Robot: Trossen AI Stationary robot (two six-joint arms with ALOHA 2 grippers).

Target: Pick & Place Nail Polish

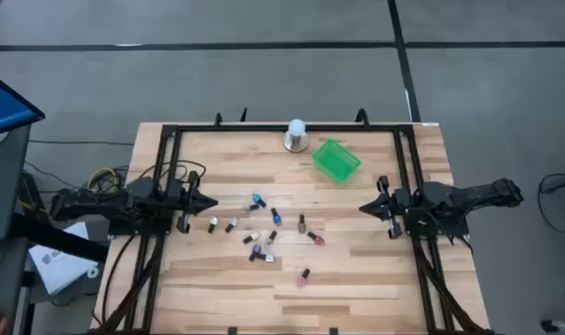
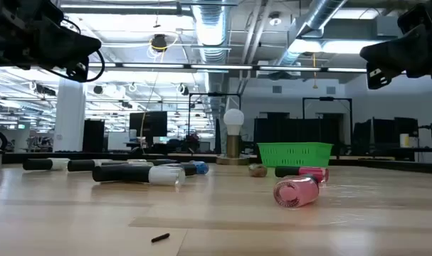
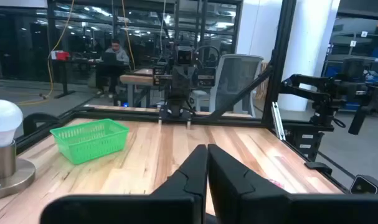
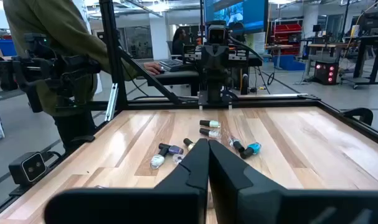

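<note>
Bright overhead ceiling lights; faint shadows; near tabletop blurred.

Wooden table took up the middle of the overhead shot, black frame rails around it. A green basket sat upper center-right, tilted at an angle. Just left of it stood a white-domed lamp thing on a metal base. Some white papers were off at lower left.

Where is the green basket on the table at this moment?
In the high view the green basket sits near the table's far edge, right of centre, just beside the white-domed lamp. No bottle is in it.
</note>
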